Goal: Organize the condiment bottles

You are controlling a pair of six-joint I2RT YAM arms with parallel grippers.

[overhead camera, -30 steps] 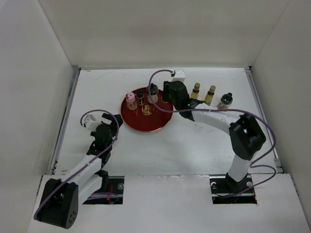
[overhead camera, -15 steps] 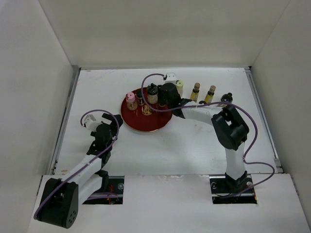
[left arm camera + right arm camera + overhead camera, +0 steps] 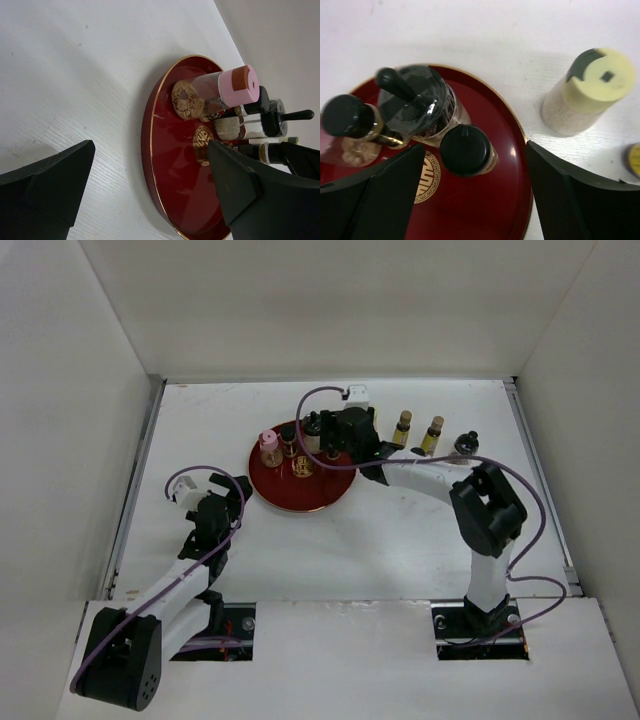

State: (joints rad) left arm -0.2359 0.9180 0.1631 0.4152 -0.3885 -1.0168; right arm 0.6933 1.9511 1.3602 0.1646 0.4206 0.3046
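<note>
On the red round tray (image 3: 300,490) stand a pink-capped bottle (image 3: 269,448), a slim dark-capped one (image 3: 288,440) and a spout-lidded jar (image 3: 312,428). My right gripper (image 3: 338,445) hangs over the tray's back right. In the right wrist view it (image 3: 475,147) is open, its fingers either side of a black-capped bottle (image 3: 466,150) that it has just set down on the tray (image 3: 515,210). A cream-capped bottle (image 3: 587,92) stands just off the tray. My left gripper (image 3: 215,508) is open and holds nothing, left of the tray (image 3: 170,165), facing the pink-capped bottle (image 3: 220,90).
Two slim amber bottles (image 3: 403,427) (image 3: 433,432) and a dark-capped jar (image 3: 465,445) stand on the white table (image 3: 400,530) right of the tray. White walls close in the back and both sides.
The right gripper swung left over the tray carrying the black-capped bottle, then opened and let it go; the bottle now stands on the tray. The left arm has not moved.
</note>
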